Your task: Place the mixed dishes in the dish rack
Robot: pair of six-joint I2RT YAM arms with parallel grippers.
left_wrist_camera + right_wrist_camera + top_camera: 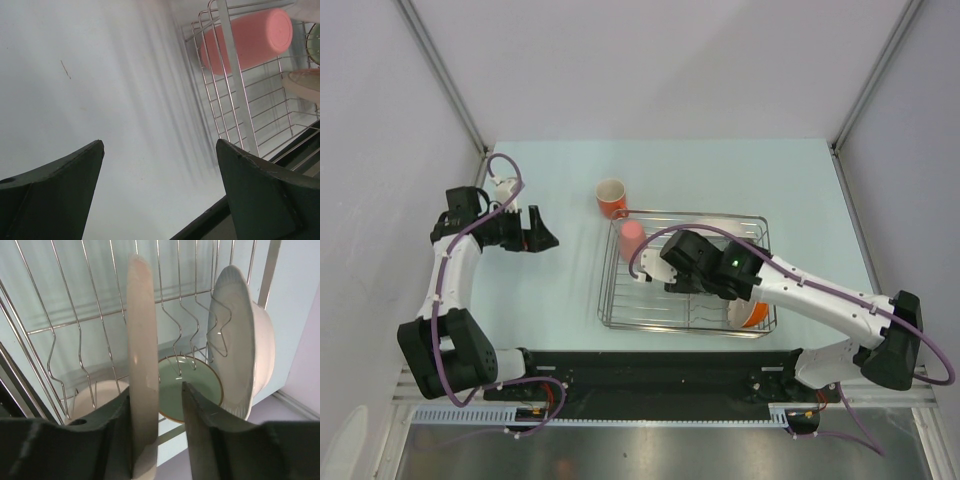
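Observation:
The dish rack [610, 290] stands at mid-table with the pink cup [632, 238] lying in its far left corner. Just outside that corner stands the orange mug [611, 199]. My right gripper [156, 387] reaches down into the rack, its jaws either side of a cream plate [141, 340] standing on edge between the dividers. The left finger touches the plate and a gap shows at the right finger. Behind it lie the pale green bowl [192, 390] and a white ribbed dish [240, 340]. An orange bowl [750, 315] sits at the rack's near right. My left gripper [545, 240] hovers open and empty left of the rack.
In the left wrist view the pink cup [250, 40] lies inside the rack's wire wall [225, 110], with bare table under the left gripper [160, 142]. Walls enclose the table on the left, right and back. A black rail runs along the near edge [660, 370].

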